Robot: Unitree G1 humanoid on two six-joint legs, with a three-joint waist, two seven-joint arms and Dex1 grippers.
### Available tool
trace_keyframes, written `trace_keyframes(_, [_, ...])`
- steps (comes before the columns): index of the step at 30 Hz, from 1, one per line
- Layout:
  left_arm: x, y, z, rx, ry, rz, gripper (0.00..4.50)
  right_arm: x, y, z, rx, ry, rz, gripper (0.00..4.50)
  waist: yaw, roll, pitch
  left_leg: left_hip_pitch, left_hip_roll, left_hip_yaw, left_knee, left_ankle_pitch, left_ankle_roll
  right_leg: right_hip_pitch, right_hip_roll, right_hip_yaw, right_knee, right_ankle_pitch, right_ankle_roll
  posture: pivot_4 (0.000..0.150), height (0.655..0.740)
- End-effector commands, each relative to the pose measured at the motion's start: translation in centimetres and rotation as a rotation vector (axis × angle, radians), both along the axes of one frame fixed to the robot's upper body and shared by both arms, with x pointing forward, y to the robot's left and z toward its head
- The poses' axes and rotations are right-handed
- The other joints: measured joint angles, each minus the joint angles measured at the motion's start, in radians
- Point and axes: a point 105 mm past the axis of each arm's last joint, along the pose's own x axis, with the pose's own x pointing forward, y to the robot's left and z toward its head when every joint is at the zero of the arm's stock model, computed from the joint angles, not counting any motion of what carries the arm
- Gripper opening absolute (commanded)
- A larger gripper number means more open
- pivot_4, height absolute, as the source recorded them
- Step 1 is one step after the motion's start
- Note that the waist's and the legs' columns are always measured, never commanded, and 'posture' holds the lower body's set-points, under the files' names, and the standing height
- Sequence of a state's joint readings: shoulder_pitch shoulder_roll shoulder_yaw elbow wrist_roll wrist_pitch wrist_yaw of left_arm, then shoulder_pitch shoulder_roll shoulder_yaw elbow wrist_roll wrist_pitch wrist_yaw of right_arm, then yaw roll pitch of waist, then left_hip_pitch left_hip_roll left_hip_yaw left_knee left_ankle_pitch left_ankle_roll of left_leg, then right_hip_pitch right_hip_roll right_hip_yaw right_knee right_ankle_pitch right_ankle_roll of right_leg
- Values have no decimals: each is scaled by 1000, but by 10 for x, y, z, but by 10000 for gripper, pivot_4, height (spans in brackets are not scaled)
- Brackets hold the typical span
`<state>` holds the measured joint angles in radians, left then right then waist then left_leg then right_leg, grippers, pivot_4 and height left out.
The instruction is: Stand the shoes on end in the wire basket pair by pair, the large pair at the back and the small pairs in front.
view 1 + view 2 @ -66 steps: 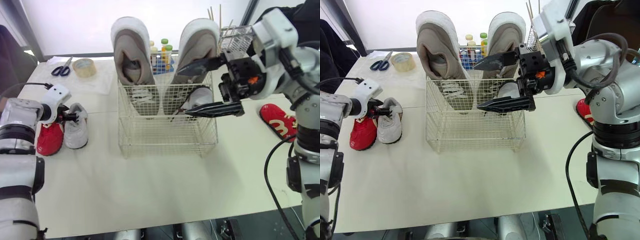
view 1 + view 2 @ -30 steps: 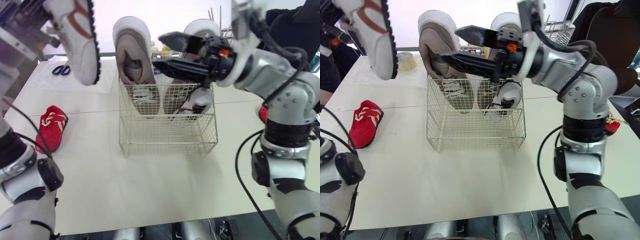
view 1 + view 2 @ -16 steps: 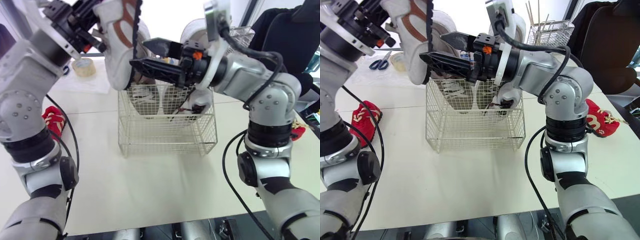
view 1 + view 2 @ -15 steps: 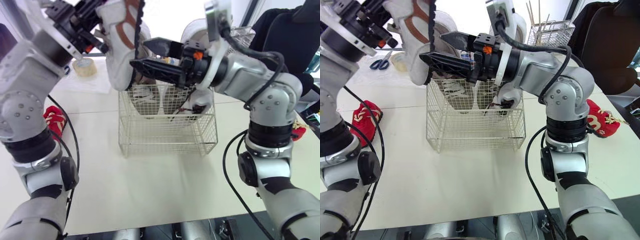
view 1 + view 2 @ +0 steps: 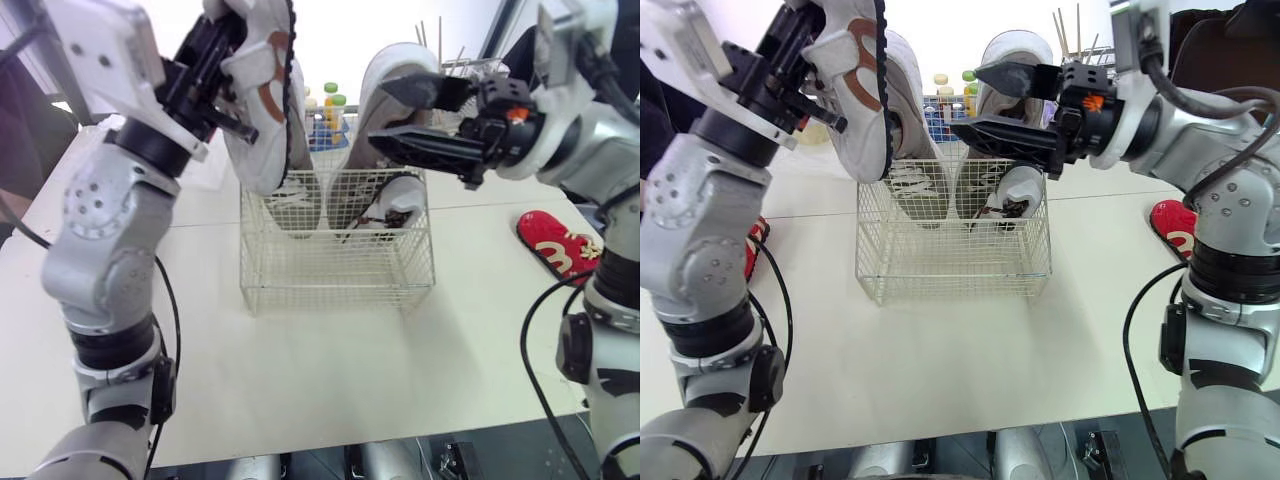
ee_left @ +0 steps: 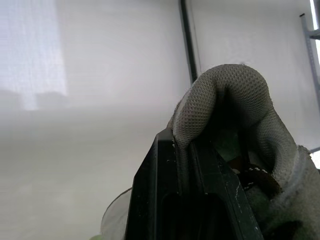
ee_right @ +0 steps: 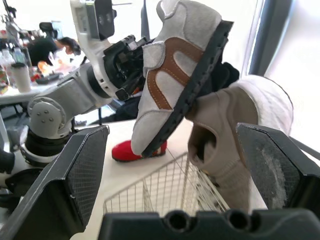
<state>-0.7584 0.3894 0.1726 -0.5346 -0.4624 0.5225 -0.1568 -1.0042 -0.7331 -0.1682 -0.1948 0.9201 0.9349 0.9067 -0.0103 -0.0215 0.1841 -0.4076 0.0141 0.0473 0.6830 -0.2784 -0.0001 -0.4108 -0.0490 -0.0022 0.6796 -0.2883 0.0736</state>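
Lifted off the desk (image 5: 330, 350) since the earlier frames, the small grey shoe (image 5: 262, 110) now hangs over the wire basket (image 5: 340, 275), on its left side. Below it the left front slot looks free (what seems its mate (image 5: 397, 195) already stands right front). The left gripper (image 5: 222, 50) has its jaws pinched on the heel collar, the shoe's long axis near upright and the toe apparently down. The right gripper (image 5: 380, 112), jaws wide apart and empty, hovers above the basket's right side. The large pair (image 5: 395, 75) stands at the back.

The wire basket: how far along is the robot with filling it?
Done: the large pair stands at the back, one small grey shoe in front. In hand: the left pincer holds the other grey shoe above the basket. Left: the two red shoes on the table.
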Motion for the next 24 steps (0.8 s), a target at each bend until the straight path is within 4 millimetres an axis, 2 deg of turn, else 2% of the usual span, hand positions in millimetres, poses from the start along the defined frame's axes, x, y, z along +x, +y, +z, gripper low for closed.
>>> trace_keyframes(1, [7,4,-12,-9,-25,125,584,-3,-5,10,8,-58,-6,45000,0,0,0,1,0,0,0,0,0,1,0,0,0,0,0,1500,7400])
trace_keyframes(10, [-4,-5,-24,39,-217,289,584,-1,-2,5,-36,-44,17,45000,5,0,0,0,0,0,0,0,0,2,-1,0,-2,0,0,1500,7400])
trace_keyframes(14, [-4,-12,-32,79,-279,344,584,2,-9,-9,-127,-48,-1,45000,11,0,0,0,0,0,0,-1,1,2,-1,0,-3,0,0,1500,7400])
trace_keyframes(24, [-2,-34,-46,131,-459,402,584,10,-18,-11,-137,-65,-49,45000,24,0,0,-1,1,0,-2,-1,2,2,-2,-1,-9,1,-2,1500,7400])
